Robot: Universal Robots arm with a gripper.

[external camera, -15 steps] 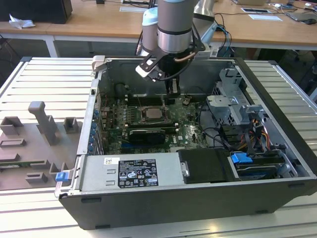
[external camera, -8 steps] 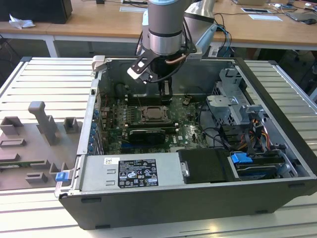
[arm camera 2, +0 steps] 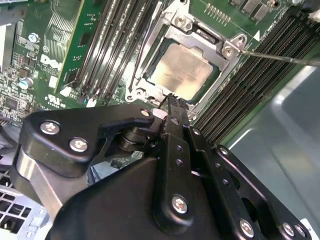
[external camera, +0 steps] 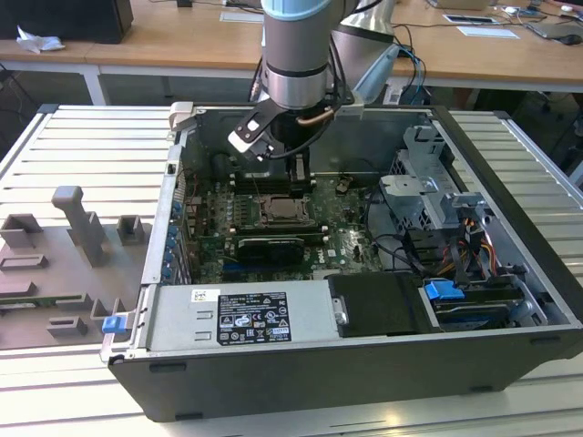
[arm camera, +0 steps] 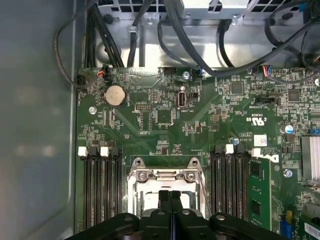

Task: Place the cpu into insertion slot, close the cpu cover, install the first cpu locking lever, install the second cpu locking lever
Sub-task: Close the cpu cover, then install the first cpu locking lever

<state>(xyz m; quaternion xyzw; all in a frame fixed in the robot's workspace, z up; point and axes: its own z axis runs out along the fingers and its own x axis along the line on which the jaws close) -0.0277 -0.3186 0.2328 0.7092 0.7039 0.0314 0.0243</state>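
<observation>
My gripper (arm camera 2: 171,100), fingers pressed together and holding nothing, hangs at the edge of the insertion slot (arm camera 2: 202,36) on the green motherboard (arm camera: 150,120). The cpu (arm camera 2: 182,70) lies seated in the slot, pale face up. It is framed by the window of the cpu cover (arm camera 2: 226,69), which lies flat. A thin metal rod (arm camera 2: 280,57) juts out from the cover's corner over the memory slots (arm camera 2: 260,75).

Silvery cpu (arm camera 2: 182,70) lies flat in insertion slot (arm camera 2: 199,36).
</observation>
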